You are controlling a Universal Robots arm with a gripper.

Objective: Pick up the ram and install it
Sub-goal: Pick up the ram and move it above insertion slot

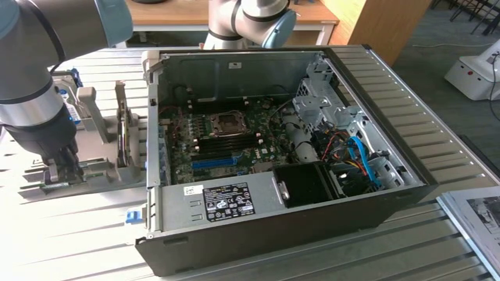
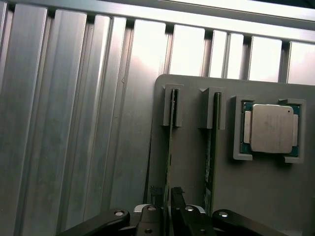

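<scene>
The ram (image 2: 170,142) stands on edge in a slot of the grey holder (image 2: 189,162), beside a second green stick (image 2: 211,147) and a processor (image 2: 270,129). My gripper (image 2: 167,192) is narrow, a finger at each face of the ram; I can't tell whether it's clamping. The holder sits on the bench (image 2: 74,123), at the exterior view's left of the open computer case (image 1: 273,234).

Green ram (image 2: 170,142), grey holder (image 2: 189,147), ribbed silver table (image 2: 74,128)
</scene>
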